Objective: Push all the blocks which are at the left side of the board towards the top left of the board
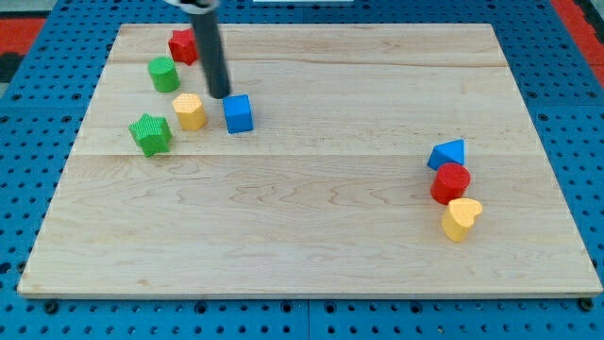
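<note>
My tip (220, 94) rests on the board just above and left of the blue cube (238, 113), close to it. Left of the cube sits a yellow block (190, 111). A green star block (151, 133) lies further left and lower. A green cylinder (163, 74) stands above them. A red block (183, 45) is near the board's top left, partly beside the rod. At the view's right are a blue triangular block (447, 154), a red cylinder (450, 181) and a yellow heart block (461, 218), stacked in a column and touching.
The wooden board (311, 246) lies on a blue pegboard table (566, 85). The rod's shaft rises out of the view's top at the left.
</note>
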